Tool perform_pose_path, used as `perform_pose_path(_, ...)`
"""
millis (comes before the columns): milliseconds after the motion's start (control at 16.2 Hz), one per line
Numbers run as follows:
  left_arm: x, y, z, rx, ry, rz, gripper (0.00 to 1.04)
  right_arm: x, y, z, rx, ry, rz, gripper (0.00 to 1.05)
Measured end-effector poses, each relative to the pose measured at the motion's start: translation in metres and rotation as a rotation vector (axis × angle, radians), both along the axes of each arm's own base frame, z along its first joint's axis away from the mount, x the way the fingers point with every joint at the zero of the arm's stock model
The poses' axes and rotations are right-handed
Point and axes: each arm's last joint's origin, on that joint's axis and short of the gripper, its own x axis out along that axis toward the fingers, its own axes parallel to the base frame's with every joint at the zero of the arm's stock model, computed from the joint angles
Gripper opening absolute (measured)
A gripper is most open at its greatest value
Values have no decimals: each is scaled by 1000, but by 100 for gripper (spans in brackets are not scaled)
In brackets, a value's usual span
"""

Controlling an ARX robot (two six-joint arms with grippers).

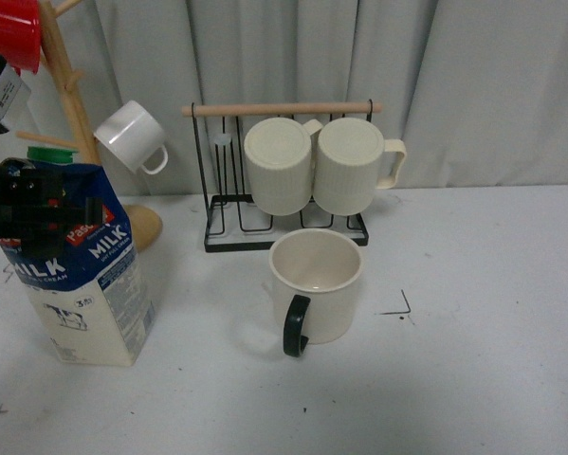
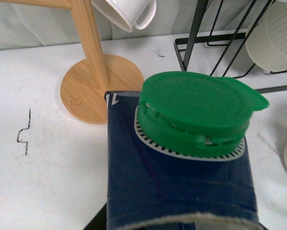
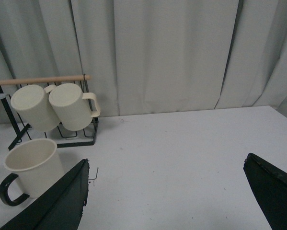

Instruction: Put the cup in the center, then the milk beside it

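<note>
The cup [image 1: 314, 284], a large cream mug with a black loop handle turned toward me, stands upright on the white table in front of the wire rack. It also shows in the right wrist view [image 3: 30, 167]. The milk [image 1: 80, 275], a dark blue and cream carton with a green cap [image 2: 196, 108], stands at the left of the table, well apart from the cup. My left gripper [image 1: 37, 204] is shut on the milk at its blue top. My right gripper [image 3: 167, 191] is open and empty above bare table to the right of the cup.
A black wire rack [image 1: 284, 204] holds two ribbed cream mugs [image 1: 321, 163] just behind the cup. A wooden mug tree [image 1: 75, 104] with a round base [image 2: 100, 88] stands behind the milk, with a small white cup [image 1: 132, 136] and a red cup [image 1: 9, 28]. Grey curtain at the back.
</note>
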Motion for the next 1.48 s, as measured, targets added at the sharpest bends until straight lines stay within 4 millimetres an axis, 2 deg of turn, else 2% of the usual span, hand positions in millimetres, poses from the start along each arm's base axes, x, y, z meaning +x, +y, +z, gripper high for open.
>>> perform_pose_path(185, -4, -11, 8, -13, -14, 11, 6, 0, 0, 0, 0, 0, 0, 98)
perform_pose_path(492, -24, -75, 23, -41, -45, -87, 5, 0, 0, 0, 0, 1, 0, 98)
perform_pose_path(554, -26, -84, 26, -47, -74, -88, 5, 0, 0, 0, 0, 0, 0, 98)
perform_pose_path(615, -18, -96, 31, -46, -142, -24, 5, 0, 0, 0, 0, 1, 0, 98)
perform_pose_path(677, -12, -98, 14, 3, -140, 54, 5, 0, 0, 0, 0, 1, 0, 98)
perform_pose_path(800, -11, -102, 3, 10, -120, 73, 5, 0, 0, 0, 0, 1, 0, 98)
perform_pose_path(1477, -13, -132, -2, -32, -142, 57, 5, 0, 0, 0, 0, 1, 0, 98)
